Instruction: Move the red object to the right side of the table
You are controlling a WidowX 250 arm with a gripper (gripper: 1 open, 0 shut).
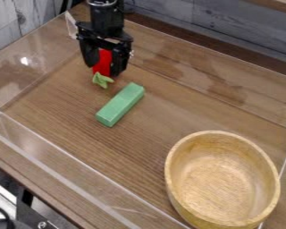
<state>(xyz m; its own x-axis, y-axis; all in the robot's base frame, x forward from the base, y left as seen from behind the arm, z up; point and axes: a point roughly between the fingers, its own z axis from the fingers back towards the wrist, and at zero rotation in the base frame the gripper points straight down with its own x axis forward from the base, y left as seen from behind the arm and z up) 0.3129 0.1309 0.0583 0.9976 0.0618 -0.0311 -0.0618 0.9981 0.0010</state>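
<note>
Gripper [104, 59] poised, jaws wide open astride the red object [103, 65], holding nothing; small, glossy, probably light and slippery, so pinch its plump middle.

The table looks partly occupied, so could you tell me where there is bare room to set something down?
The table is bare along its right side, between the green block, the far wall and the wooden bowl. The near-left stretch, between block and front wall, is free too. It is crowded far left, where the open gripper straddles the red object.
</note>
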